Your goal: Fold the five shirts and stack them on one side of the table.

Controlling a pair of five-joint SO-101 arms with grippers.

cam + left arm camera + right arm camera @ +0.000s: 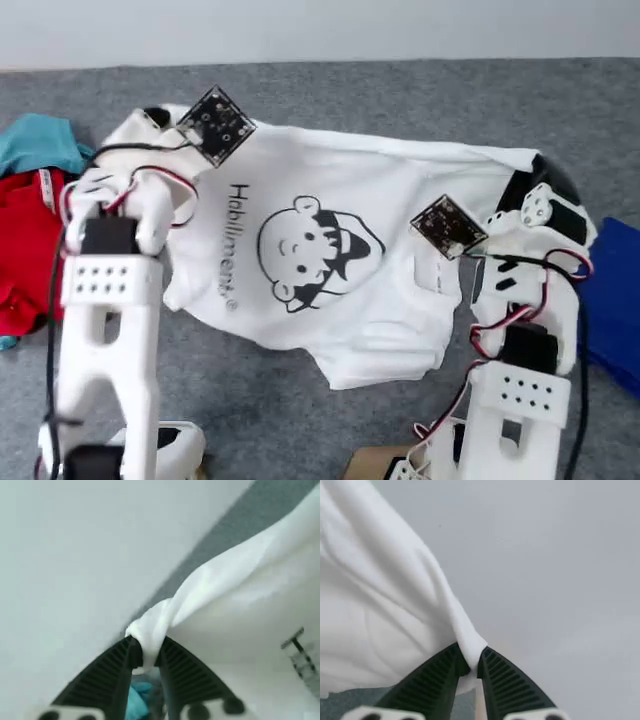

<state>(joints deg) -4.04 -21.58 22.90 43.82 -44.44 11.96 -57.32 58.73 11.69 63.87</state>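
- Left jaws: closed on bunched white shirt (330,250) fabric, toward far-left corner of bench (400,90).
- Right jaws: closed on same shirt, toward right edge.
- Print side faces up.

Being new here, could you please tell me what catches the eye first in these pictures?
A white shirt with a cartoon print is spread over the grey table, its far edge pinched at either end in the left tool and right tool. A red shirt and teal shirt lie at the table's left edge, a blue shirt at its right.
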